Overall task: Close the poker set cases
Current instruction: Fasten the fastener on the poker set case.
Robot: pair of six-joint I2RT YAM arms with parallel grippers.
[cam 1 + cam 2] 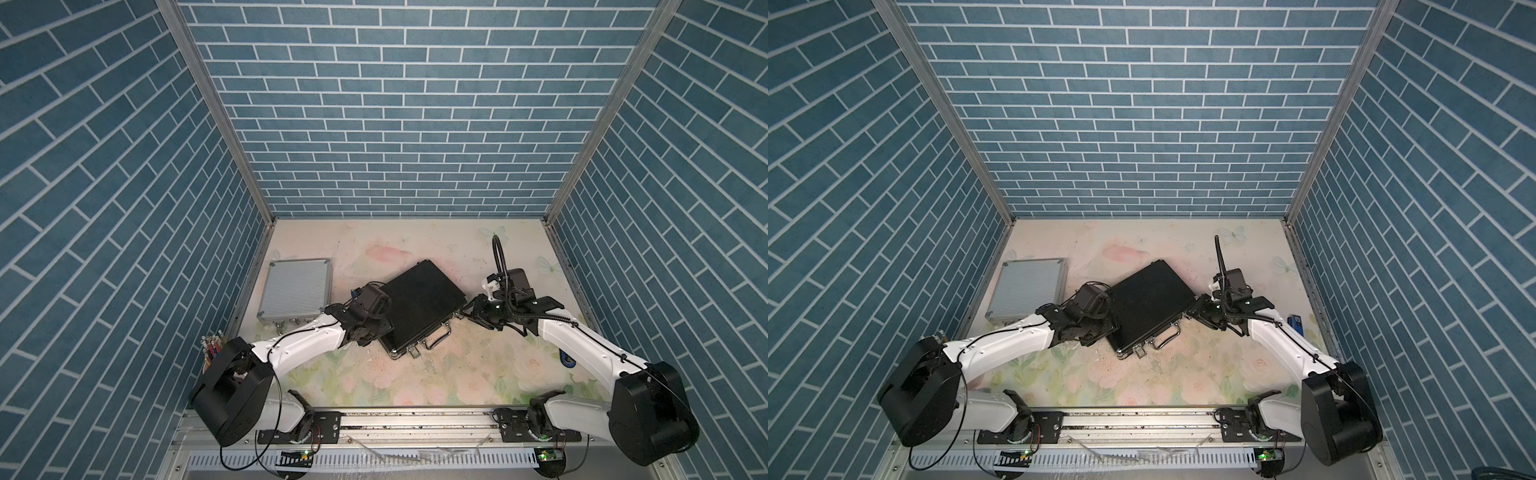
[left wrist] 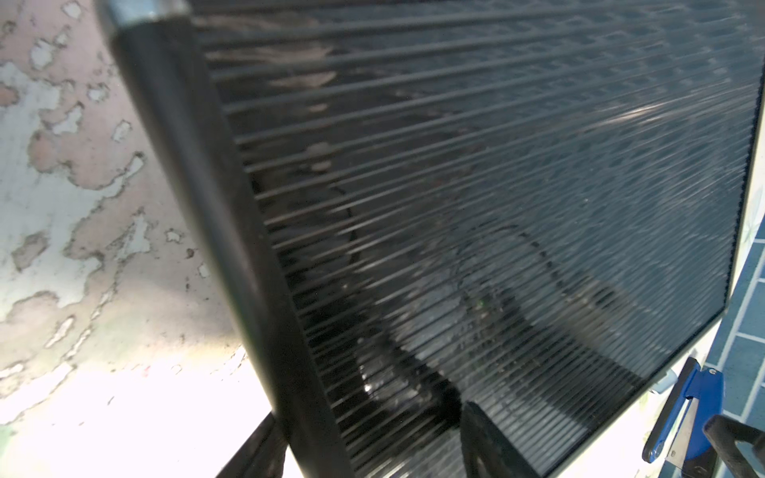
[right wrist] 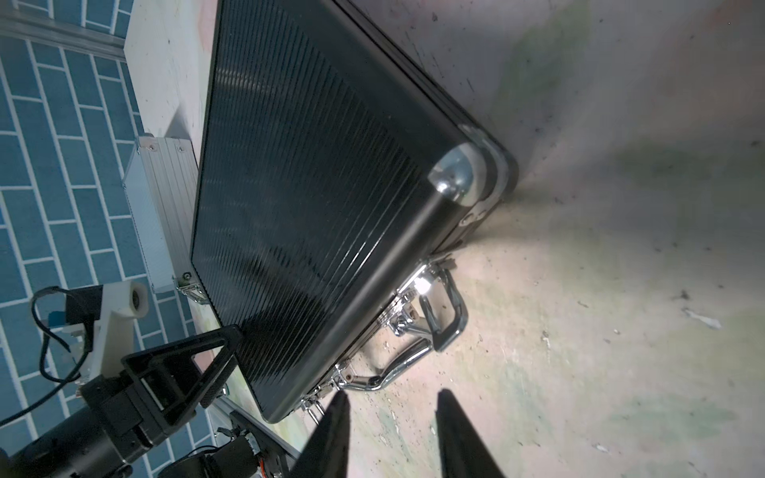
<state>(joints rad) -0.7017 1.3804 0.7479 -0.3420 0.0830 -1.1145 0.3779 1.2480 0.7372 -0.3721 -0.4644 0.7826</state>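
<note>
Both poker set cases lie flat with their lids down. The larger black case [image 1: 424, 303] [image 1: 1150, 303] sits mid-table, turned at an angle, its chrome handle [image 1: 436, 336] [image 3: 447, 314] facing the front. The smaller silver case [image 1: 295, 289] [image 1: 1025, 289] [image 3: 161, 207] rests by the left wall. My left gripper [image 1: 384, 328] [image 2: 370, 409] is open astride the black case's left rim, one finger over the ribbed lid [image 2: 496, 207], the other over the table. Off the case's right front corner, my right gripper [image 1: 463, 311] [image 3: 392, 393] is open above the table, holding nothing.
A cup of pens [image 1: 212, 345] stands at the front left beside the left arm. A blue object [image 1: 567, 359] [image 2: 687, 414] lies near the right wall. Blue brick walls close in three sides, and a metal rail [image 1: 415, 419] runs along the front.
</note>
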